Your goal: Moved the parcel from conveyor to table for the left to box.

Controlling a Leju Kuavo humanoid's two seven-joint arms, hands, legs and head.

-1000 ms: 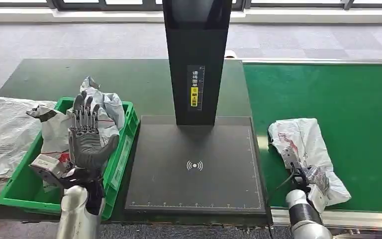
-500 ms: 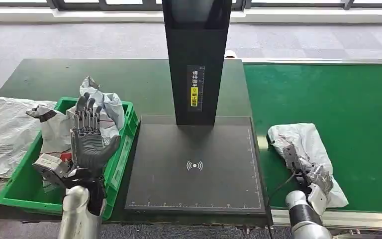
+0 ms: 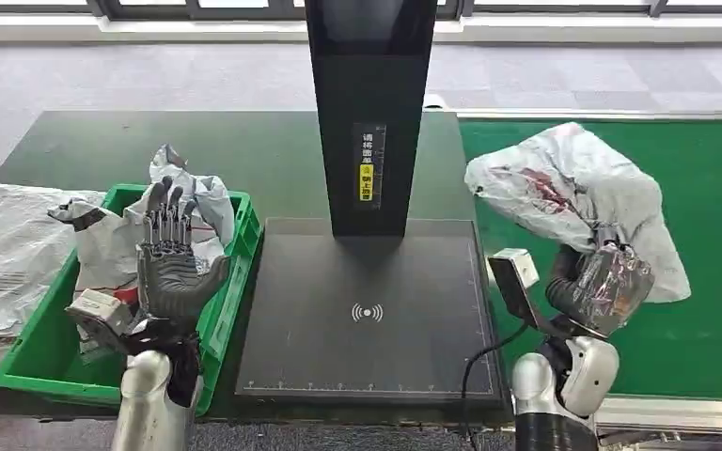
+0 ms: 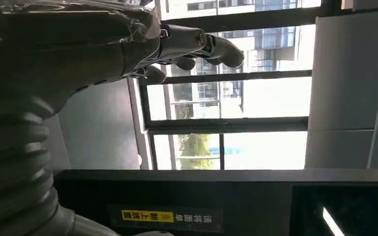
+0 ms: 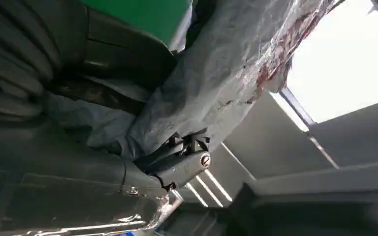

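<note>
Parcel [image 3: 573,188] lifted clear of the green conveyor [image 3: 705,188], gripped from below by the right hand [image 3: 602,282].

Fingers of the right hand closed into the grey-white plastic wrapping, seen also from the right wrist [image 5: 236,78], with the bag hanging above the belt just beside the black scanner plate [image 3: 367,310] and its upright post [image 3: 368,113]. Left hand [image 3: 171,258] raised over the green crate [image 3: 230,301] on the dark counter [image 3: 244,150], fingers [image 3: 164,211] spread and upright, holding nothing. More grey bags [image 3: 197,202] piled in the crate; another large bag [image 3: 9,244] lying left of it.
</note>
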